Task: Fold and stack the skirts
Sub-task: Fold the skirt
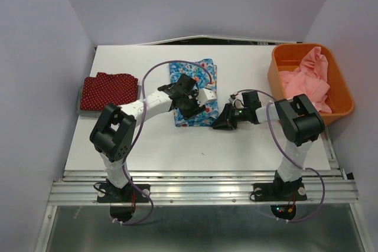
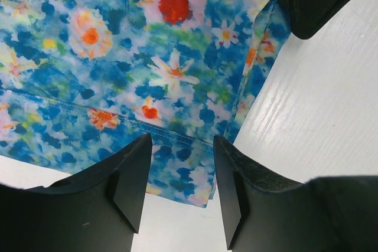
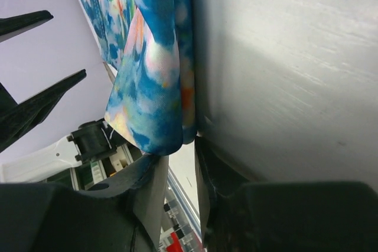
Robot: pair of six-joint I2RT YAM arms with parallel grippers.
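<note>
From above, the blue flowered skirt (image 1: 204, 72) lies folded on the table (image 1: 236, 151), the red dotted skirt (image 1: 109, 90) left of it; the left wrist shows the left fingers (image 2: 133, 181) apart over its stitched edge; the right wrist shows the right fingers (image 3: 150, 196) nearly together at its corner, grip unclear.

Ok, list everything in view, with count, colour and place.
flower-print skirt: one, blue with orange and white flowers, folded at the table's middle
dotted skirt: one, dark red with white dots, folded at the left edge
grey cloth: one, grey, under the dotted skirt, mostly hidden
bin: one, orange, far right
pink cloth: one heap, pink, in the bin
table: one, white
left end effector: one, black, jaws apart over the flower-print skirt's edge
right end effector: one, black, jaws narrow at that skirt's near right corner
</note>
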